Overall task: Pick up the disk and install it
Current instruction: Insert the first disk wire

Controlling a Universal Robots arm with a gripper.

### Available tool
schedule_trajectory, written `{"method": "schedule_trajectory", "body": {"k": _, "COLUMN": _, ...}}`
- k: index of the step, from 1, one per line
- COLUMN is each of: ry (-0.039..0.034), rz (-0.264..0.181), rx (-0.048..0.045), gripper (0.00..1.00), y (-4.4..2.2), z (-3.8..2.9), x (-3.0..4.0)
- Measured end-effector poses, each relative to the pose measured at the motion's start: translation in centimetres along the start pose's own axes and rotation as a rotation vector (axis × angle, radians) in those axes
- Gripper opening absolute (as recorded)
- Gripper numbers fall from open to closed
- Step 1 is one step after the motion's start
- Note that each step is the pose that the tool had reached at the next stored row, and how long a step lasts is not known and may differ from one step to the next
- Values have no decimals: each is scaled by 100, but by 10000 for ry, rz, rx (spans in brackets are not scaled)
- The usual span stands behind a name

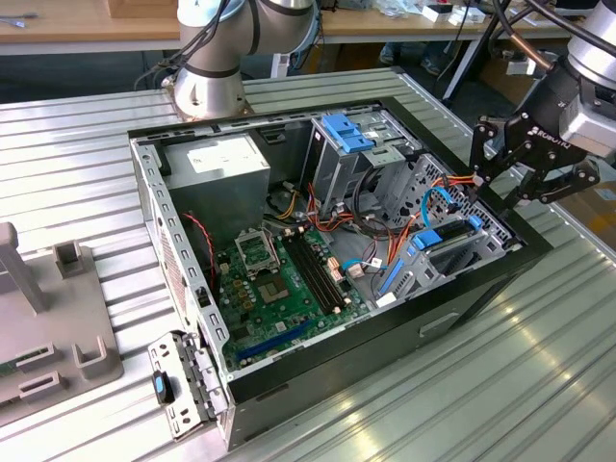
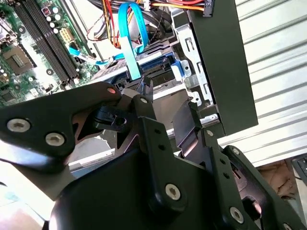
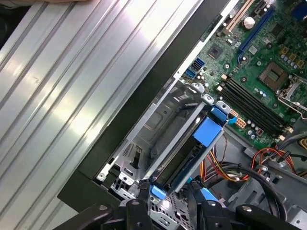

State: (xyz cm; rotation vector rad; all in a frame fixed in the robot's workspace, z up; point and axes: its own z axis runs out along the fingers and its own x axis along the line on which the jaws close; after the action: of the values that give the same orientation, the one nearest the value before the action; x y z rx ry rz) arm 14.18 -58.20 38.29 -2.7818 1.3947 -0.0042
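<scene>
Gripper (image 3: 170,187) spread over disk (image 3: 182,158) — cables (image 3: 261,157) crowd beside.

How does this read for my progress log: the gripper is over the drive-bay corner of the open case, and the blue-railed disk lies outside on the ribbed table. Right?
Not quite. The disk is not on the table: the first wrist view shows it inside the case, in the drive bay. The gripper is over that corner, as you say.
</scene>
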Motion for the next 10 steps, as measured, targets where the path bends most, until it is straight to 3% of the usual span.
{"method": "schedule_trajectory", "body": {"k": 4, "ry": 0, "rz": -51, "rx": -2, "gripper": 44, "y": 0, "z": 0, "x": 0}}
{"method": "schedule_trajectory", "body": {"k": 7, "ry": -23, "rz": -859, "rx": -10, "gripper": 44, "y": 0, "z": 1, "x": 0}}
{"method": "schedule_trajectory", "body": {"k": 10, "ry": -23, "rz": -866, "rx": -10, "gripper": 44, "y": 0, "z": 1, "x": 0}}
